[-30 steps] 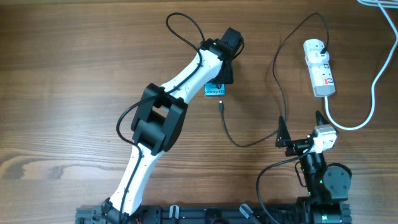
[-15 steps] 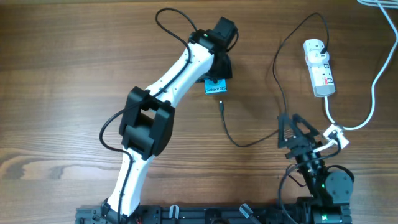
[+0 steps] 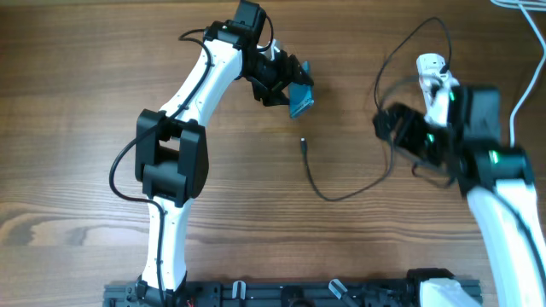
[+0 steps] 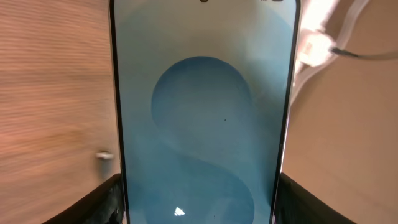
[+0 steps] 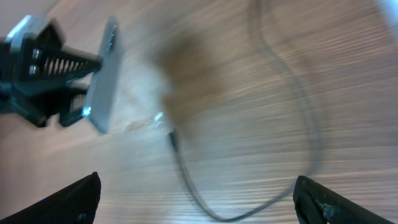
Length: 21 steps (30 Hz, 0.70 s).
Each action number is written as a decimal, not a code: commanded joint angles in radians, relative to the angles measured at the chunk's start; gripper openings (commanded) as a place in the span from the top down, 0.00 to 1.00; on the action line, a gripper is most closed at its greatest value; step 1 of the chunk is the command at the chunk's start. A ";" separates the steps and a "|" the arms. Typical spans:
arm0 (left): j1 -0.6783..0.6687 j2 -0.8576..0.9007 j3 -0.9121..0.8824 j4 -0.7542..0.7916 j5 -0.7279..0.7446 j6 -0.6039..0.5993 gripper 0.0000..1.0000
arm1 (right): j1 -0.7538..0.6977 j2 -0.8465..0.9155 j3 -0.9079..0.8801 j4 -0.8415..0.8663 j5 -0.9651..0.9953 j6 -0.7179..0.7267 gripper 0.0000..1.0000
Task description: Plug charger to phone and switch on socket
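My left gripper (image 3: 286, 85) is shut on the phone (image 3: 300, 98) and holds it tilted above the table at the far middle. In the left wrist view the phone (image 4: 202, 112) fills the frame between my fingers (image 4: 106, 199). The charger's black connector tip (image 3: 303, 145) lies loose on the wood below the phone, and its thin cable (image 3: 337, 196) loops right and up to the socket (image 3: 426, 64). My right arm covers most of the socket. My right gripper (image 3: 391, 128) is open and empty, above the cable. The right wrist view shows the tip (image 5: 172, 135) and the phone edge-on (image 5: 106, 81).
The socket's thick white lead (image 3: 520, 94) runs along the right edge of the table. The left arm's own black cable (image 3: 192, 38) arcs near its wrist. The arm bases stand at the front edge (image 3: 290, 294).
My left gripper has lifted the phone off the table and tilted it. My right arm has swung from near its base up toward the socket and cable.
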 commanded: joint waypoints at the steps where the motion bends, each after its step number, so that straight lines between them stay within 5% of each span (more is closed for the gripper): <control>1: 0.015 -0.052 -0.001 0.012 0.298 -0.053 0.36 | 0.056 0.150 0.122 -0.051 -0.179 -0.124 0.01; 2: 0.015 -0.052 -0.001 0.012 0.301 -0.119 0.34 | 0.174 0.206 0.231 -0.173 0.153 -0.058 0.01; 5: 0.015 -0.052 -0.001 0.012 0.317 -0.278 0.33 | 0.376 0.213 0.325 -0.179 0.487 0.066 0.01; 14: 0.012 -0.052 -0.001 0.019 0.343 -0.426 0.32 | 0.631 0.352 0.326 -0.034 0.750 0.319 0.07; 16: 0.012 -0.052 -0.001 0.019 0.343 -0.426 0.32 | 0.628 0.386 0.326 -0.032 0.789 0.358 0.25; 21: 0.008 -0.052 -0.001 0.020 0.343 -0.426 0.33 | 0.624 0.401 0.326 0.055 0.797 0.360 0.36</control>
